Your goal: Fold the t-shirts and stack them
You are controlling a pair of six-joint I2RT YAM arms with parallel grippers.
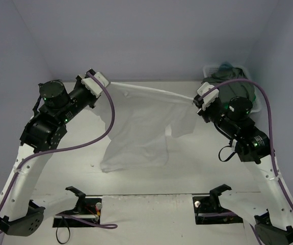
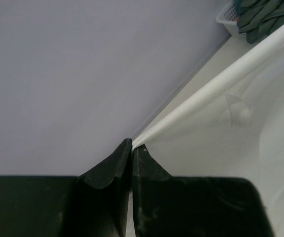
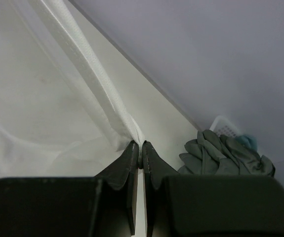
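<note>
**A:** How far along is the folding?

**B:** Hardly begun, I'd judge. Nearest the arms, the lower edge of the white t-shirt point(image 1: 136, 153) trails on the table point(image 1: 151, 185), nearer than the basket point(image 1: 257, 106) and well to its left. No folded shirt and no stack shows in any view.

**A:** And the grip on it?

**B:** Going farther back, both arms hold the shirt's top edge. The left gripper point(image 1: 96, 81) has its jaws pinched together on one corner, well apart from the basket on its left side. The right gripper point(image 1: 201, 98) is clamped on the other corner, just beside the basket's left side. The edge between them is pulled taut and the cloth hangs from it like a curtain, with one sleeve point(image 1: 179, 127) dangling below the right gripper.

**A:** What's beyond that?

**B:** In the basket, the dark grey t-shirt point(image 1: 233, 81) lies crumpled and spills over the rim. A bit of teal cloth point(image 3: 250, 140) peeks out behind it. I can't find a green one.

**A:** So what's left?

**B:** Nearly everything, as I see it. The white one must be laid flat and folded, then the basket's shirts folded and stacked on it.
</note>
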